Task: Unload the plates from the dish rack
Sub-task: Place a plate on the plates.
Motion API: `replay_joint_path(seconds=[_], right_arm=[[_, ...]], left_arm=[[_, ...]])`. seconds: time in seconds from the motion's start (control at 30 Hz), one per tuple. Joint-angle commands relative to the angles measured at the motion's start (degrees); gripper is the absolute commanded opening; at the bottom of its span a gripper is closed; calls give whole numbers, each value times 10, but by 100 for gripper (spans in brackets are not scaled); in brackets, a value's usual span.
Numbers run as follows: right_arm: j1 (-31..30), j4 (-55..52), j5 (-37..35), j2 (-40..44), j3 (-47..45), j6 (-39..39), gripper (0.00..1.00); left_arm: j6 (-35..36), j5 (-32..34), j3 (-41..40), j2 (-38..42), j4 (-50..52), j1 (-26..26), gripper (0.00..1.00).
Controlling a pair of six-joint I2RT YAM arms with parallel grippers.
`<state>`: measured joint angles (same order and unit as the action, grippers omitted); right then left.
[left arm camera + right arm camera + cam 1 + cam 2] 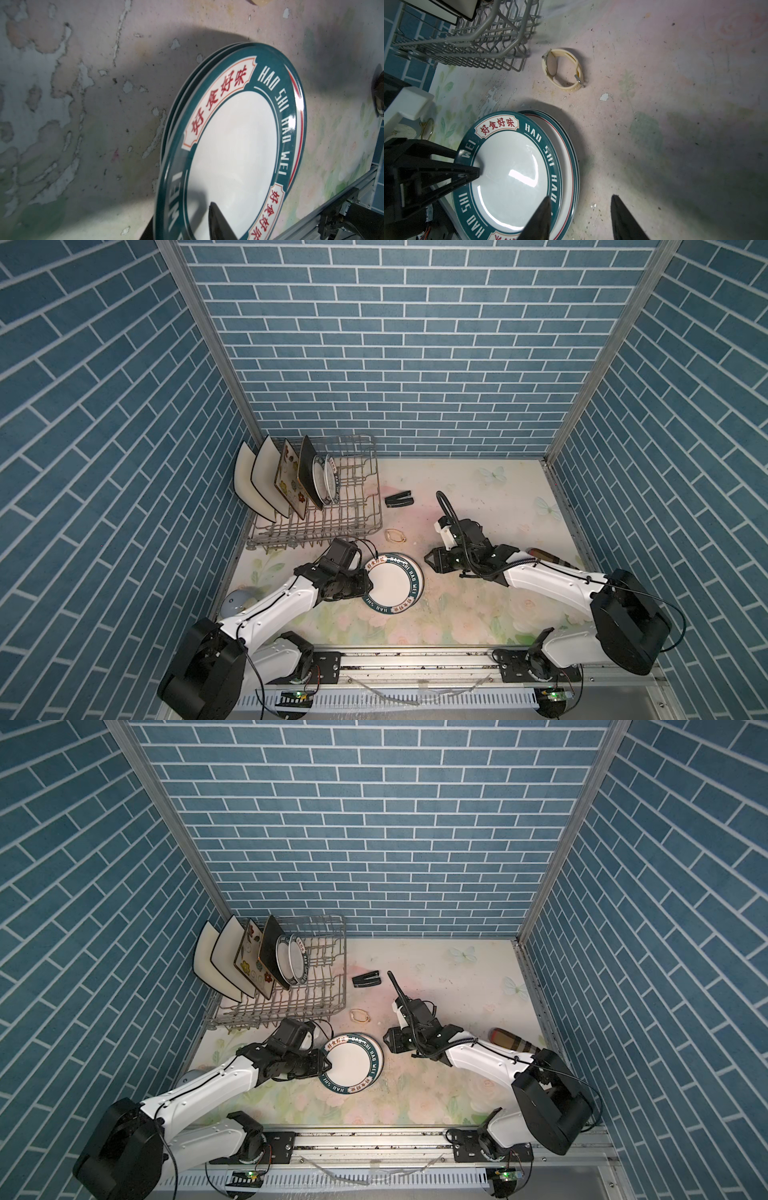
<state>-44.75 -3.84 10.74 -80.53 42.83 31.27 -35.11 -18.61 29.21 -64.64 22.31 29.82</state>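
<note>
Plates in transfer from rack to table. Left gripper [469, 163]: one finger [471, 172] lies over the white well of the top round plate [508, 170] and its mate sits under the rim; whether the pinch is tight cannot be told. That plate rests askew on a second round plate [569, 166], apparently to build a stack on the table [478, 605]. Right gripper [581, 199], fingers apart and empty, hovers just beside. Dish rack [357, 526] holds two round plates [326, 483] and four square plates [268, 477] upright between tines.
</note>
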Motion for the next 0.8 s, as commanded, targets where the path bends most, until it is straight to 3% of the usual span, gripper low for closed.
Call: replay_joint_path(seconds=[0.0,0.77], right_arm=[[-3,0,4,-7,20,9,48],[-6,8,5,-18,20,8,47]], left_arm=[[10,8,3,-2,13,4,36],[16,18,23,-4,38,3,35]])
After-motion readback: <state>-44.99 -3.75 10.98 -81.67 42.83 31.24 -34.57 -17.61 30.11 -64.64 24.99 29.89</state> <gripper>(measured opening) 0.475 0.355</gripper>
